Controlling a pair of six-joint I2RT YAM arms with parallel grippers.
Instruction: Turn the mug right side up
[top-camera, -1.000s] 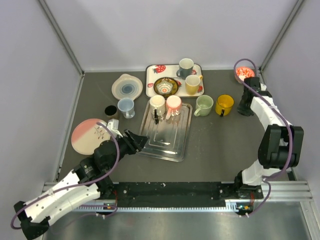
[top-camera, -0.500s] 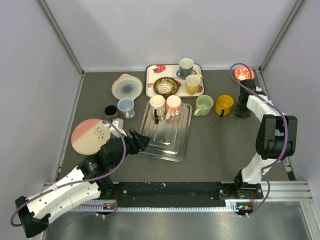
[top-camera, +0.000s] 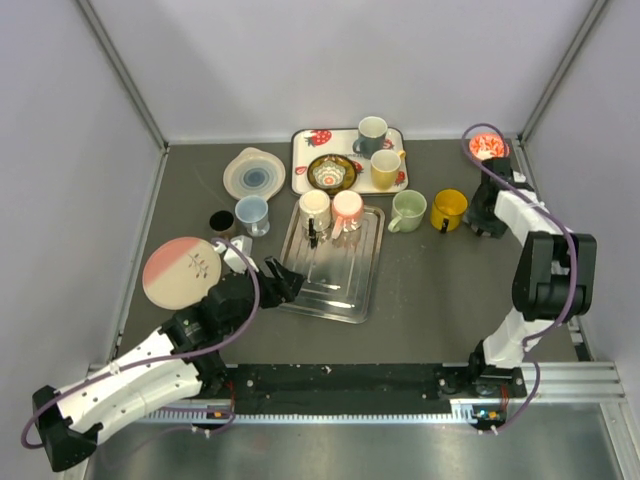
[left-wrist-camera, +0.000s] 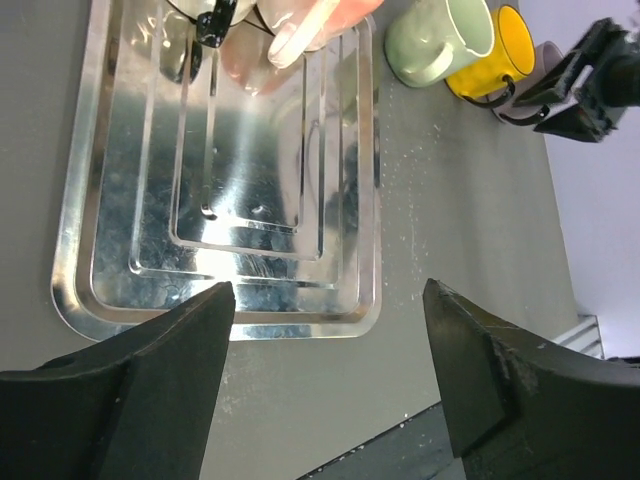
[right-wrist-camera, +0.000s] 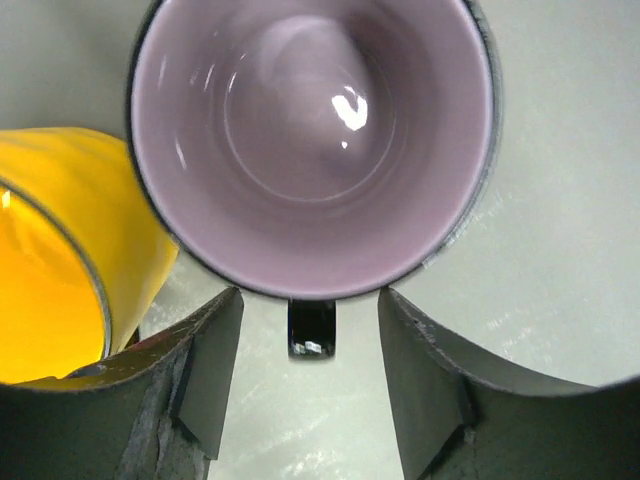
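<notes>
The mug (right-wrist-camera: 310, 150) is seen standing mouth-up on the worktop (right-wrist-camera: 560, 250), at the far right, just beside a yellow mug (right-wrist-camera: 50, 250). It is judged already right side up. Its lilac inside is glossy, with a dark rim and a dark handle (right-wrist-camera: 312, 330).

The right claw (right-wrist-camera: 311, 300) is set partly open, one finger to each side of the handle. A gap is visible on both sides, so nothing is gripped. The left claw (left-wrist-camera: 328, 288) is spread wide and empty, and is held over the near edge of a metal tray (left-wrist-camera: 250, 200), well apart from the mug.

Handling, as a judgement:
- The mug is taken as glazed ceramic, so stiff, fairly heavy for its size, slick and breakable if tipped or dropped.
- The handle is judged the surest hold, since it gives a narrow bar for the fingers.
- The wall at the rim could be pinched instead, but slip on the glaze is likely there.

Views:
- Only the right wrist view shows the open mouth, the empty inside and the gaps beside the handle.
- In the top view the mug is almost wholly hidden under the right claw, but its place on the worktop among the other crockery is given.
- In the left wrist view only a sliver of lilac wall is caught behind the yellow mug, so little can be told from it.
</notes>
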